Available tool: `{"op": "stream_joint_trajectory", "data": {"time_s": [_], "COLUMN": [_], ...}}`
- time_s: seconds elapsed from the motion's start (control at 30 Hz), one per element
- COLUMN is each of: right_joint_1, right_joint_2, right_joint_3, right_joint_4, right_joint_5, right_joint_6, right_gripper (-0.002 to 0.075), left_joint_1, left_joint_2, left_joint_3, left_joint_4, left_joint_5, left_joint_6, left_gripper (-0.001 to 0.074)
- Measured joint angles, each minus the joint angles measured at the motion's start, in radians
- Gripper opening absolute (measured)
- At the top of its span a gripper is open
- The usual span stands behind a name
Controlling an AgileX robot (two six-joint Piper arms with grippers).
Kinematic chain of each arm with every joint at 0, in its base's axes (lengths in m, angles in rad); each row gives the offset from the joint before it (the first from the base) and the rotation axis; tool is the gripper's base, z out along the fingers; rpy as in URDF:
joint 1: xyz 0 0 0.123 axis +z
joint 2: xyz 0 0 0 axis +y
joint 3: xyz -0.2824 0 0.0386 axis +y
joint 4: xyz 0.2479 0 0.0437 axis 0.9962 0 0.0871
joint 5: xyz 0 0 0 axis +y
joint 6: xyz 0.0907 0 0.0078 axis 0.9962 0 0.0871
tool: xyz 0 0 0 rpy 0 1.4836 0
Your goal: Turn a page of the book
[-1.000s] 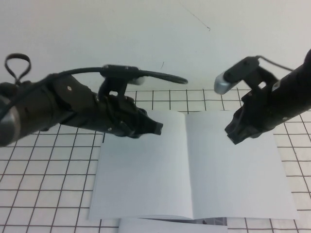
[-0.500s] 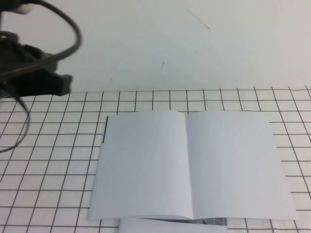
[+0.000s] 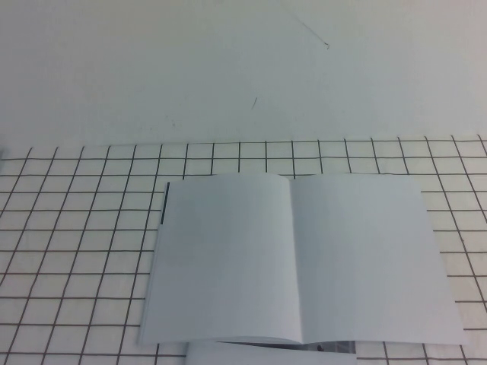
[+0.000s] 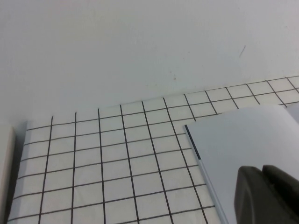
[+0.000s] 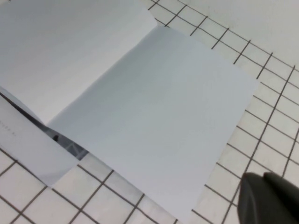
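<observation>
On the gridded table [image 3: 76, 251] the book [image 3: 300, 258] lies open and flat, both facing sheets blank white, its spine running away from me down the middle. A second booklet [image 3: 266, 353] pokes out from under its near edge. Neither arm shows from the high camera.

From the left wrist camera I see the left gripper [image 4: 268, 193] hanging off the book's far left corner, high above the table; its dark tips look pressed together, so I read it as closed and holding nothing. From the right wrist camera the right gripper [image 5: 271, 198] hangs beyond the right-hand sheet's outer edge, over bare grid; it is closed and empty too.

I take the right-hand sheet as the page [image 3: 373, 258] to turn. Its free long edge lies nearest the right gripper, so I judge that arm better placed to lift that edge and sweep it across the spine.
</observation>
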Motion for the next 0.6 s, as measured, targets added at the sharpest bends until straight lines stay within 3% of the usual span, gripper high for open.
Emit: {"op": "stream_joint_trajectory", "data": {"time_s": [0.27,0.6], "right_joint_1": [0.000,0.000], "right_joint_2": [-0.265,-0.314], "right_joint_3": [0.174,0.190], "right_joint_4": [0.088,0.095], "right_joint_5": [-0.017,0.007], "right_joint_6": [0.002,0.002], "right_gripper": [0.0000,0.0000], "left_joint_1": [0.000,0.000], "left_joint_2": [-0.198,-0.218], "left_joint_3": [0.215,0.230], "left_joint_4": [0.003,0.003], "left_joint_5": [-0.073,-0.110], "left_joint_6": [-0.005,-0.005], "left_gripper": [-0.0002,-0.0002]}}
